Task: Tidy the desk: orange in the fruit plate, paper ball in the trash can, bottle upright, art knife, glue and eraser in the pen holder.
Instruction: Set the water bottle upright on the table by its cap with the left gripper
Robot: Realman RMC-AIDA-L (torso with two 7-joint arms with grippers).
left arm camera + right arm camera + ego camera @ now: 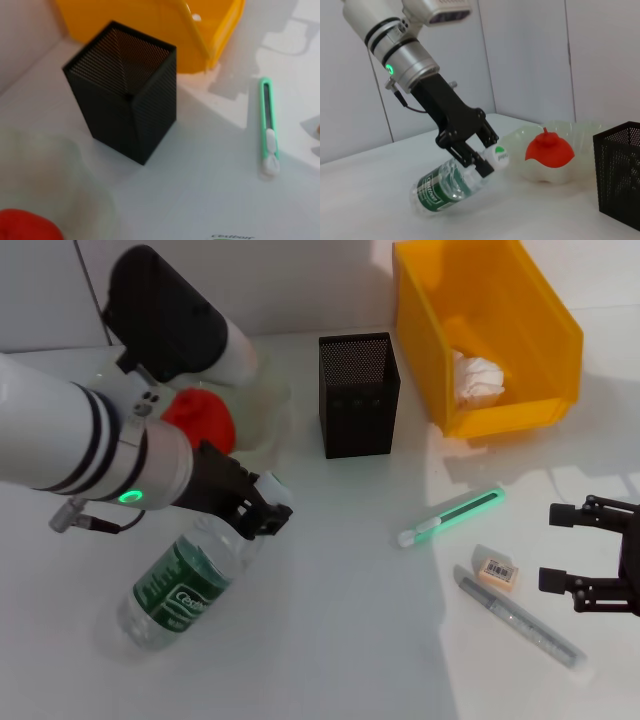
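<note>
Left gripper (262, 512) pinching the bottle (182, 585) at the neck, just below the white cap; fingers (470, 150) closed on either side of it. Bottle tilted, cap end lifted, base low near the table (330, 640), green label facing up. Just behind the gripper, the orange (200, 420) sitting in the plate (265, 415), partly hidden by the left arm. Pen holder (358, 395) upright beside the plate, toward the table's middle. Trash can (490, 330) beyond that at the far right, paper ball (478, 378) inside it. Between holder and right gripper: green art knife (452, 517) lying flat, then the eraser (498, 570), then a grey glue stick (520, 625), all on the table and apart from each other. Right gripper (598, 555) spread, empty, hovering at the right edge near the eraser.
</note>
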